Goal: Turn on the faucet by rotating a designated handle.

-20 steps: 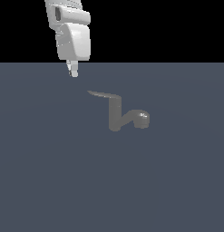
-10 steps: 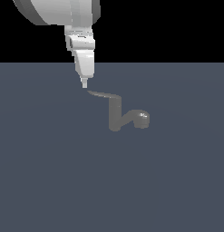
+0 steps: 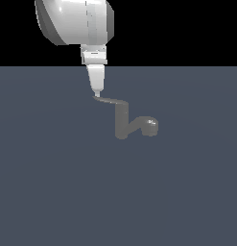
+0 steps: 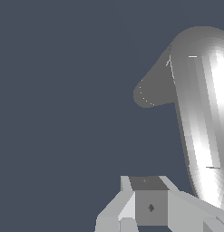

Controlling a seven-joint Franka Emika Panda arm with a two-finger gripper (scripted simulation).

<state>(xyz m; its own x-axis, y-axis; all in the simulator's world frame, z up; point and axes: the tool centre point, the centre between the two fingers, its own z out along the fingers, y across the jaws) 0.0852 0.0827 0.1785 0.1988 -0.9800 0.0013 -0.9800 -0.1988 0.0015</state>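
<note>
Fingers (image 3: 97, 91): spread cannot be told, tip at handle end | handle (image 3: 112, 101): thin flat grey lever | faucet (image 3: 122, 122): matte grey post, curved spout.

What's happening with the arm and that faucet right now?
The white robot arm's end effector is down at the pointed tip of the thin flat grey handle, which projects sideways from the top of the small matte grey faucet. In the exterior view it appears to touch the tip. Whether the end effector is open or shut cannot be told. The faucet stands on a plain dark blue-grey surface.
</note>
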